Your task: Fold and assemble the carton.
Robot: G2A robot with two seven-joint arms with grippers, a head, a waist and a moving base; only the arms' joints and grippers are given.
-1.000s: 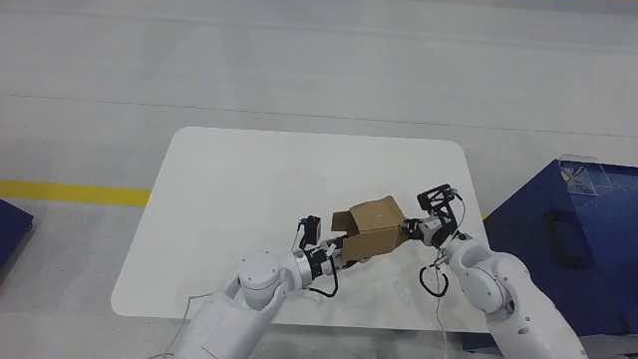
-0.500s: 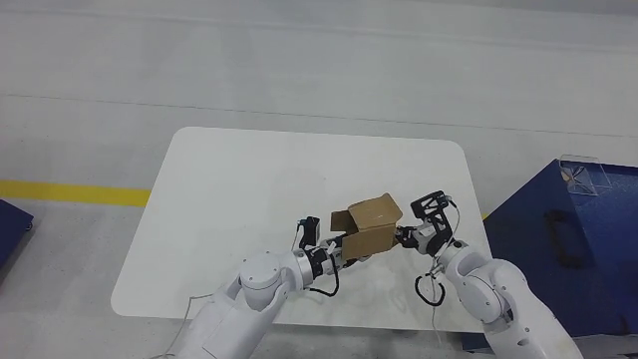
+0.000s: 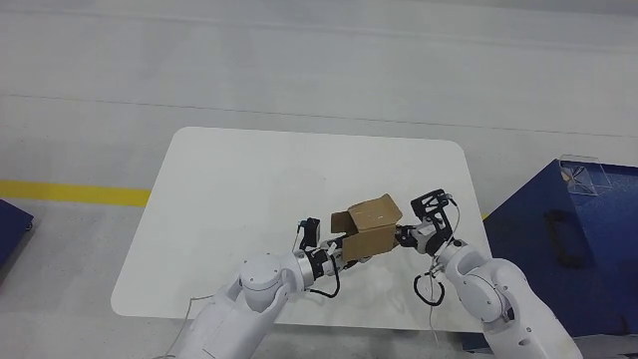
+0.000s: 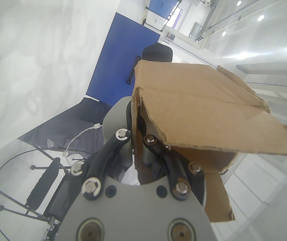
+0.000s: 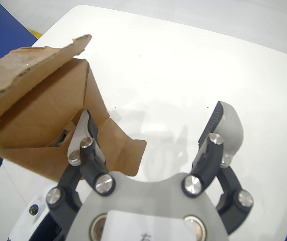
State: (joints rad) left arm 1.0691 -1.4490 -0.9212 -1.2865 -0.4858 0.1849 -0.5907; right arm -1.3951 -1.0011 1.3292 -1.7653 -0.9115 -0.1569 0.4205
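Observation:
A brown carton (image 3: pixel 367 221), partly folded with loose flaps, is held above the white table (image 3: pixel 249 179) near its front right part. My left gripper (image 3: pixel 336 252) comes at it from the left and is shut on the carton (image 4: pixel 196 106): its fingers (image 4: pixel 122 136) pinch one cardboard wall. My right gripper (image 3: pixel 419 218) stands open at the carton's right side. In the right wrist view one of its fingers (image 5: pixel 89 124) rests against a lower flap of the carton (image 5: pixel 40 106). The other finger is free above the table (image 5: pixel 183 51), leaving the right gripper (image 5: pixel 153 124) wide apart.
A blue structure (image 3: pixel 568 239) stands just off the table's right edge, near the right arm. The table's left and back parts are bare white surface. A yellow floor line (image 3: pixel 70 193) runs to the left.
My right gripper has shifted a little left and nearer, closing in on the carton's right side. The carton hardly moved with the left gripper still on it.

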